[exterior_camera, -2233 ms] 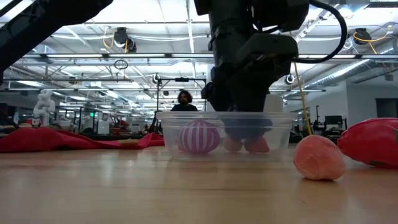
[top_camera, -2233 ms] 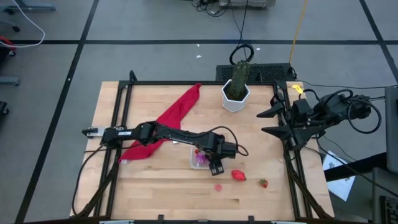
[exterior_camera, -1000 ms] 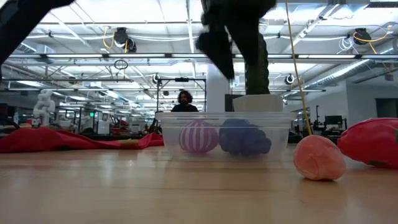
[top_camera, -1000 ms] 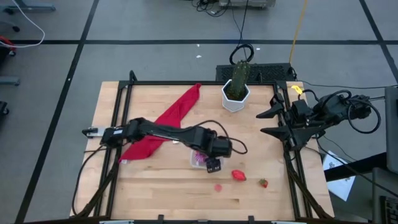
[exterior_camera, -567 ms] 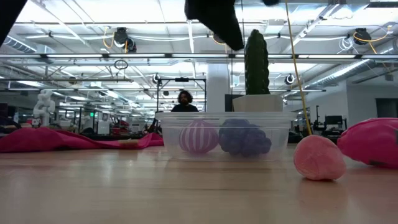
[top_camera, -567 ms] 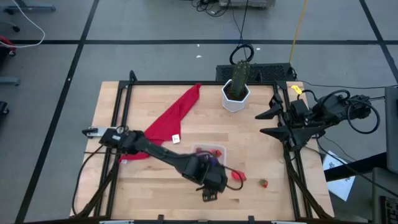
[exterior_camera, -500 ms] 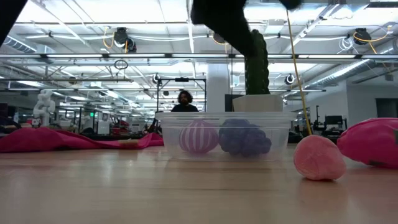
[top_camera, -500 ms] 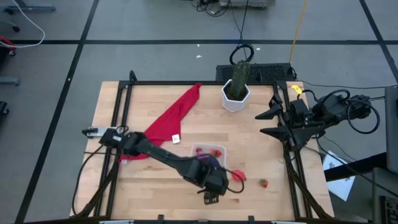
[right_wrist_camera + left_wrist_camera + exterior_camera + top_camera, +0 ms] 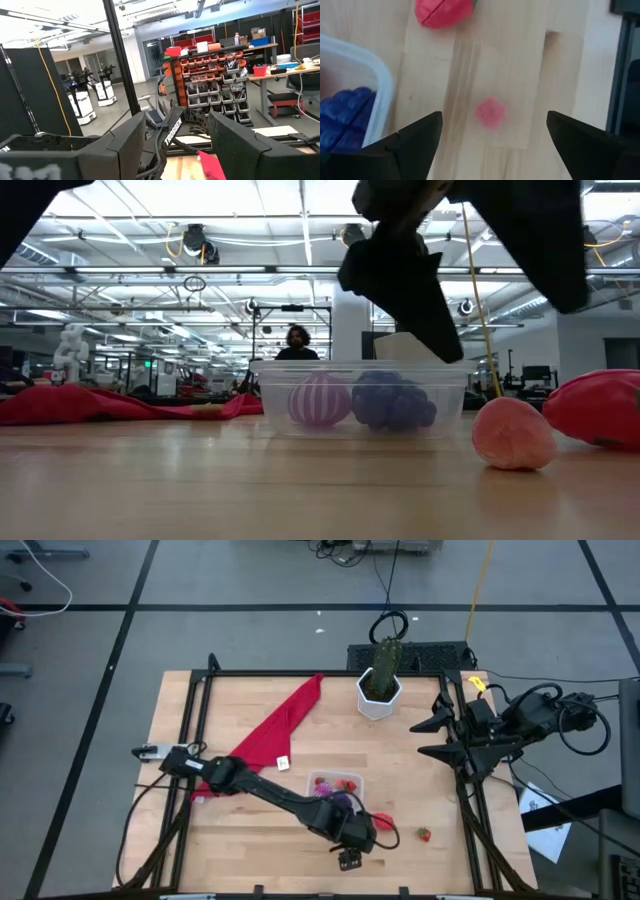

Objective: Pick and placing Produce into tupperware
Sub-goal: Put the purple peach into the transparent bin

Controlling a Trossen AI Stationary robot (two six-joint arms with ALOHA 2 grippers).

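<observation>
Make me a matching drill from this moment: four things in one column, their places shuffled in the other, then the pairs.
Things:
1. purple grapes
2. small pink piece
3. red cloth
4. left gripper

Places:
A. bare wood, between the open fingers
B. inside the tupperware
C. above the table's front edge
D. spread diagonally towards the cactus pot

Pairs: 1-B, 2-A, 3-D, 4-C

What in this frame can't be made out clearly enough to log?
- Pink piece in the left wrist view: blurred, its kind unreadable; in the high view the left claw covers it.
- Tupperware in the low view: the arm crosses its upper right corner.
</observation>
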